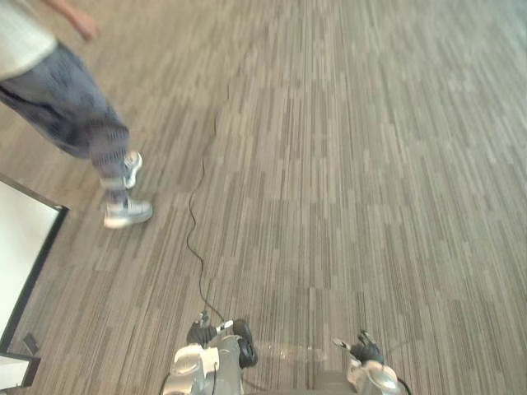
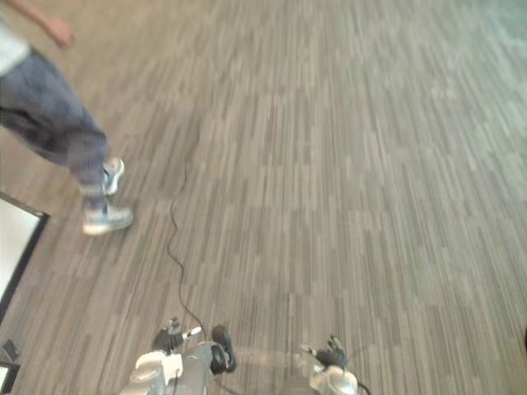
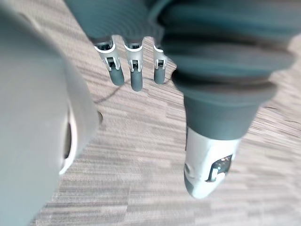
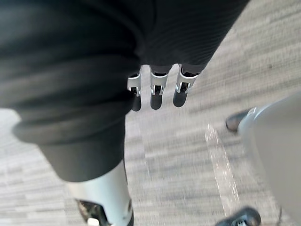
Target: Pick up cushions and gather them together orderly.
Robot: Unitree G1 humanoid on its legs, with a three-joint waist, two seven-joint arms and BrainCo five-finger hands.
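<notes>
I am looking down at a striped carpeted floor, and I cannot tell from here where the cushions are lying. Both hands are hanging low in front of me, the left hand and the right hand, well apart from each other. In the left wrist view the fingers are hanging straight and relaxed with the thumb apart, grasping nothing. The right wrist view is showing the same of the right fingers: released and empty.

A person in light shoes is walking at my far left, beyond a white panel with a dark edge.

I am expecting the cushions to be light, soft and not fragile, giving under pressure rather than holding shape. A one-handed pinch at a corner would probably let a cushion sag and swing. I am judging that taking one by two opposite sides, a hand on each, would be steadier for stacking them evenly.
</notes>
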